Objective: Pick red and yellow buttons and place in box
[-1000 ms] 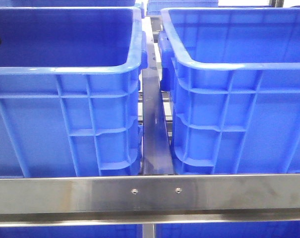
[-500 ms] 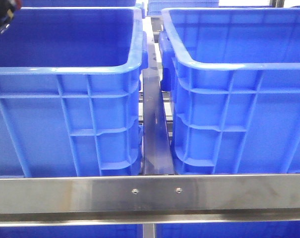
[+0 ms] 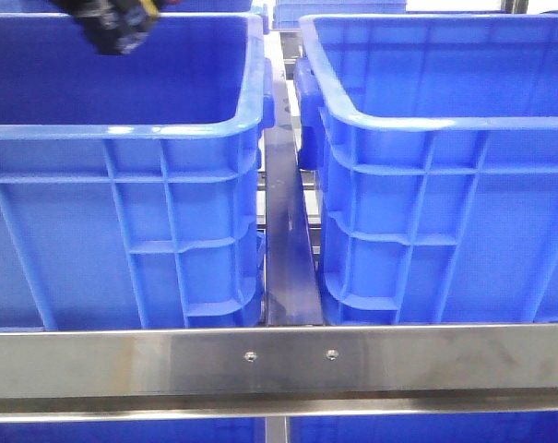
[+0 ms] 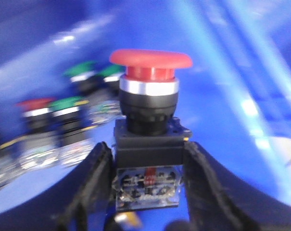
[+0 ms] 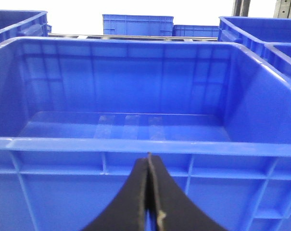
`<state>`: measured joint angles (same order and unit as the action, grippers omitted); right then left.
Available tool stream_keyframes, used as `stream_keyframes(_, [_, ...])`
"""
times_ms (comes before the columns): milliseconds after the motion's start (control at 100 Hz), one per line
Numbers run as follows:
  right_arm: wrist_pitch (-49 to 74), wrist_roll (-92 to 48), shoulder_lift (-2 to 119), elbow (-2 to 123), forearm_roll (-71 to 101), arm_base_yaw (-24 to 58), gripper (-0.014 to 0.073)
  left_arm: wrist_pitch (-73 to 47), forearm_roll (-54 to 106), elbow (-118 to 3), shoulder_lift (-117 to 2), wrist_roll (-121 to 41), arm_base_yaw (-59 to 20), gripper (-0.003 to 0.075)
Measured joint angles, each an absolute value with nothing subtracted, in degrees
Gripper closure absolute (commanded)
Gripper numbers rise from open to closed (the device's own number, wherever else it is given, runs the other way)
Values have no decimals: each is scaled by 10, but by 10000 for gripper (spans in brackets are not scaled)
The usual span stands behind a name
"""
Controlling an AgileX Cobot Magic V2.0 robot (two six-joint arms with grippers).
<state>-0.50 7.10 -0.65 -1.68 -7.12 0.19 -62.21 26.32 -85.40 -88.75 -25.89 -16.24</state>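
Note:
My left gripper [image 4: 147,150] is shut on the black body of a red mushroom-head button [image 4: 150,58] and holds it above the blue floor of a crate. Further buttons lie blurred behind it, one red [image 4: 37,103] and some green [image 4: 80,70]. No yellow button shows clearly. In the front view the left gripper [image 3: 117,23] hangs over the back of the left blue crate [image 3: 122,129]. My right gripper [image 5: 148,161] is shut and empty, just outside the near wall of an empty blue crate [image 5: 135,145]. It does not show in the front view.
A second blue crate [image 3: 426,123] stands to the right of the left one, with a steel rail [image 3: 288,249] in the gap between them. A steel crossbar [image 3: 279,360] runs along the front. More blue crates [image 5: 138,24] stand behind.
In the front view my left gripper has come up at the far left and moved right, over the back of the left crate.

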Motion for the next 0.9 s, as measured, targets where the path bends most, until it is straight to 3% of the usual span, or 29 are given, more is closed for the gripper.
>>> stream_keyframes(360, [-5,71,-6,-17,-71,2,662,-622,333,-854,-887,-261,-255,521])
stream_keyframes(900, [15,71,-6,-5,-71,2,662,-621,377,-854,-887,-261,-265,522])
